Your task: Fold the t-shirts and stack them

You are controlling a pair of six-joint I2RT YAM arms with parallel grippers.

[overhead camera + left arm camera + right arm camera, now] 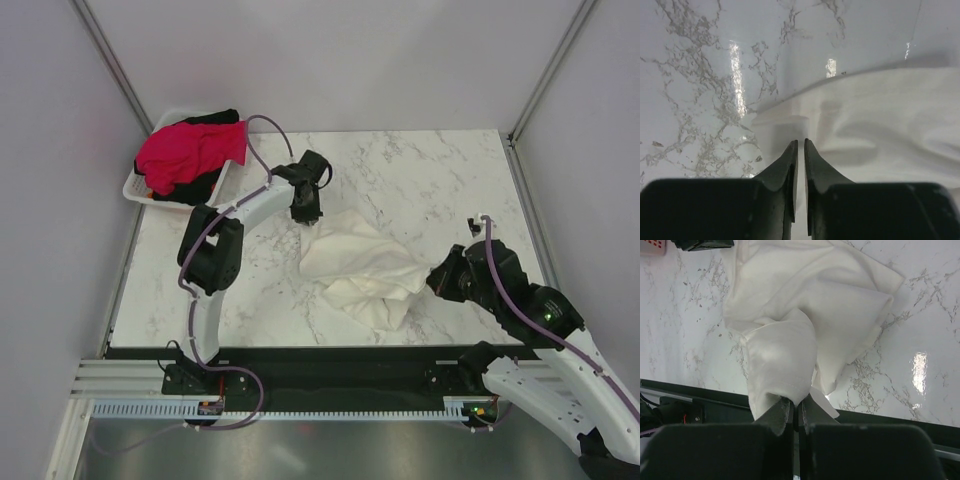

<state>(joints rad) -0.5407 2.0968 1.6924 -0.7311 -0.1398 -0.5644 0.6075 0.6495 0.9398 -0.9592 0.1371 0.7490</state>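
White t-shirt (360, 265) lies crumpled well right of the basket (135, 192). Right gripper (796, 409) is clamped on the end farthest from the basket. Left gripper (800, 146) is nearly closed at the nearer edge, grip undeterminable. Recommended: confirm left hold, then spread evenly.

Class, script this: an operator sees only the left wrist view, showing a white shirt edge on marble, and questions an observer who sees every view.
Operator: Is the other arm holding this shirt?
Observer: Yes, the right gripper is shut on a bunched fold of the white t-shirt.
Operator: Where are the other shirts?
Observer: A red-pink t-shirt lies on a black t-shirt in the white basket, far left corner.
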